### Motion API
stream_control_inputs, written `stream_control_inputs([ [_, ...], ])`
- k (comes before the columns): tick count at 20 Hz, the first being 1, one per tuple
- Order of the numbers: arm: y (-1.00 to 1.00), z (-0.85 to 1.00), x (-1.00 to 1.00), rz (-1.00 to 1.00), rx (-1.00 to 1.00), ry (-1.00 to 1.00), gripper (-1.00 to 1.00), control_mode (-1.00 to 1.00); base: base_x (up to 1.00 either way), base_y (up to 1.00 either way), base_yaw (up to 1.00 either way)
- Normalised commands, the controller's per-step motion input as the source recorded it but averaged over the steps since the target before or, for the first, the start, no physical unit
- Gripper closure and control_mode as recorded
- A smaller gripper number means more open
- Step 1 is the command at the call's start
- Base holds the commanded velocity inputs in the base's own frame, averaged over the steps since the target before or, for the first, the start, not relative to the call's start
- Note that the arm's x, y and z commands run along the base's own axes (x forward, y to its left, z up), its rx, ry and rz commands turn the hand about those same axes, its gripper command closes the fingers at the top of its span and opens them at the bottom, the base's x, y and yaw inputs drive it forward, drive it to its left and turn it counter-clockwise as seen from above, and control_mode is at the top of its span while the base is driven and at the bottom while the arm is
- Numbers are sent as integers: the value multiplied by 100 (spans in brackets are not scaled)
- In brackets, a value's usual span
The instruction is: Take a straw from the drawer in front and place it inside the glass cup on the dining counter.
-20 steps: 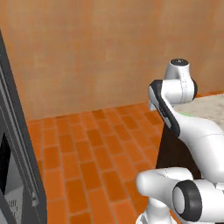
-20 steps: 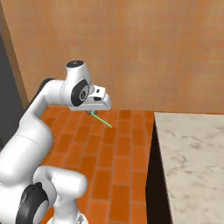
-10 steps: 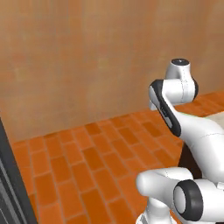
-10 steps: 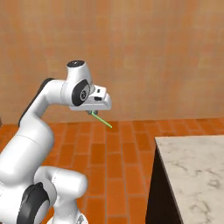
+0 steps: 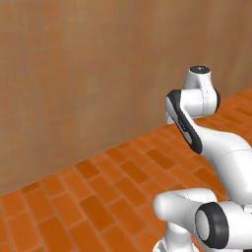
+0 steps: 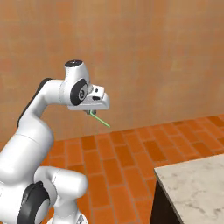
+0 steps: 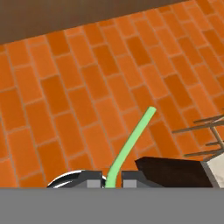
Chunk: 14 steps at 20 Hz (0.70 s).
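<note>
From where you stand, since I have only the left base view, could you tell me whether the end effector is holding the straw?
Observer: Yes. In the right base view the end effector is shut on the straw, which slants down and away from it.
Operator: Thank you. Is the counter anywhere near?
Observer: A corner of the marble counter shows at the lower right of the right base view.
Operator: And what lies beneath the straw?
Observer: In the hand view the straw hangs over orange brick floor, with the counter's dark edge off to one side.
</note>
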Motion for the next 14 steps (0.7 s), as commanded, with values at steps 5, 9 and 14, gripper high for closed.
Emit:
stream_control_inputs([
  [5, 0, 0, 0, 0, 0, 0, 100, 100, 100, 33, -48],
  [9, 0, 0, 0, 0, 0, 0, 100, 100, 95, 33, -53],
  [14, 0, 0, 0, 0, 0, 0, 100, 100, 76, 25, -60],
])
